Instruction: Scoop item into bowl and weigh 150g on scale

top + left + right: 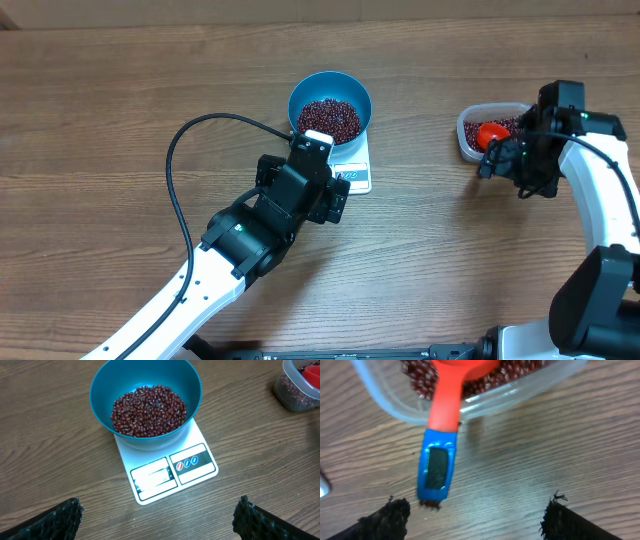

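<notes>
The blue bowl stands on the white scale and holds a heap of dark red-brown beans. My left gripper hovers just short of the scale's front edge, open, with only bare wood between its fingers. My right gripper is open near the clear tub. The orange-red scoop lies with its head in the tub's beans. Its blue handle end sticks out towards the right gripper, ahead of the fingertips and not between them.
The clear tub with more beans sits at the right of the wooden table. A black cable loops from the left arm over the table's left middle. The right arm's white body runs along the right edge.
</notes>
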Motion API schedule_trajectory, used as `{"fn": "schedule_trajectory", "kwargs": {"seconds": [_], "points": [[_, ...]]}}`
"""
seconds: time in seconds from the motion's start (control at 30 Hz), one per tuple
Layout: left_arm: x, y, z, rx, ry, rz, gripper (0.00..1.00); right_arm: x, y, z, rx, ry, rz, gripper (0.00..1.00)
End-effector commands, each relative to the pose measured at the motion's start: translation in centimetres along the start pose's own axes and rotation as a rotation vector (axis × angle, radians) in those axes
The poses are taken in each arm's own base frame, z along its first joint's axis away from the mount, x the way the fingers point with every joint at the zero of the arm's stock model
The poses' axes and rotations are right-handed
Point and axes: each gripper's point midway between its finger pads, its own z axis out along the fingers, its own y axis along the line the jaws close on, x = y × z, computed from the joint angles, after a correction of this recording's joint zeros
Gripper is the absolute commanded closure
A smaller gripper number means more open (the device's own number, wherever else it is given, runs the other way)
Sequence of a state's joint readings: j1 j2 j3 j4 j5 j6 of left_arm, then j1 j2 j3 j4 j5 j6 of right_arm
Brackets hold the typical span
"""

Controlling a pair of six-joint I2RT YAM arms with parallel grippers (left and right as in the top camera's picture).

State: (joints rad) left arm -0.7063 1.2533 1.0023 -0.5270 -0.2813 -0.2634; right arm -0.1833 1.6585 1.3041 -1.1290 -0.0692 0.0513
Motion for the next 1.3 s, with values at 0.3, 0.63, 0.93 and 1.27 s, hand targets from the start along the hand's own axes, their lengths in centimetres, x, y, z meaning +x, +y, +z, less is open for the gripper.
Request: {"fn": "schedule_trajectory", "kwargs": {"seconds": [0.3,0.63,0.93,1.27], "points": [[0.4,0.2,0.4,-0.017,0.011,-0.009,0.01,0.0,1.8,-11.5,-0.048,-0.242,-0.243,0.0],[0.4,0.2,0.4,-0.017,0.011,-0.009,0.01,2.0,2.3,-16.7,-0.066,-0.404,-0.258,0.0],[0.4,0.2,0.4,-0.017,0.011,-0.009,0.01,1.8,2.4,-16.3,-0.072,-0.392,-0.258,0.0],[0.4,0.2,0.4,-0.017,0.011,-0.009,0.01,1.8,2.4,-16.3,-0.072,-0.392,-0.258,0.0]]}}
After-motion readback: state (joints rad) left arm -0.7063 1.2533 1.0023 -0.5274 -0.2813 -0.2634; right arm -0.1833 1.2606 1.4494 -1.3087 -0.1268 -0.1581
